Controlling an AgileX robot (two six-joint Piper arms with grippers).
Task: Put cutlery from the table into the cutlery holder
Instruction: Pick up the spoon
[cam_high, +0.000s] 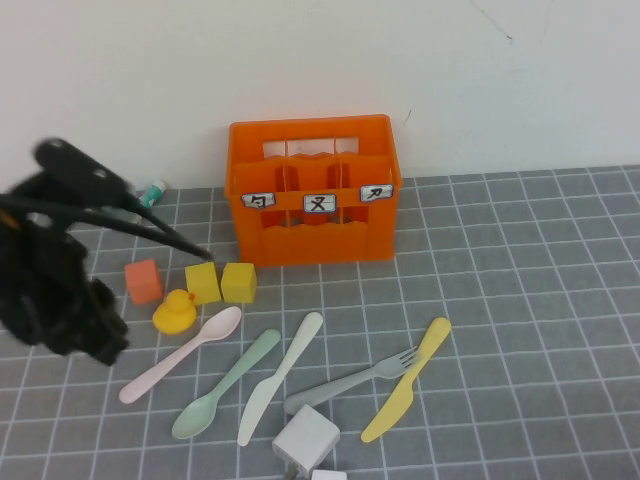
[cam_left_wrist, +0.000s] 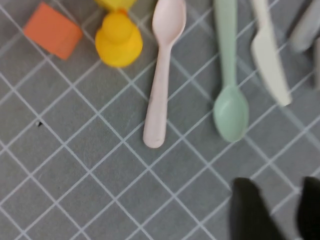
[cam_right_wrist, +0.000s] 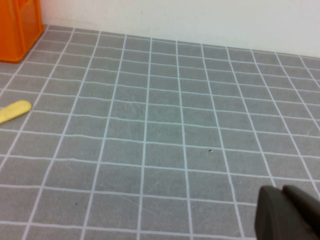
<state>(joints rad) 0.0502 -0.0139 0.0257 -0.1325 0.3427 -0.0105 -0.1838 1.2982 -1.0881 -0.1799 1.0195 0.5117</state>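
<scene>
On gridded table (cam_high: 520, 300), slim pastel cutlery (cam_high: 280, 375).

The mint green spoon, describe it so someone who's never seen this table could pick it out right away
Start at the orange cutlery holder at the back of the table. In front of it five cutlery pieces lie fanned out; the mint green spoon is second from the robot's left, between the pale pink spoon and the white knife. It is the only green piece, its bowl pointing toward the robot.
</scene>
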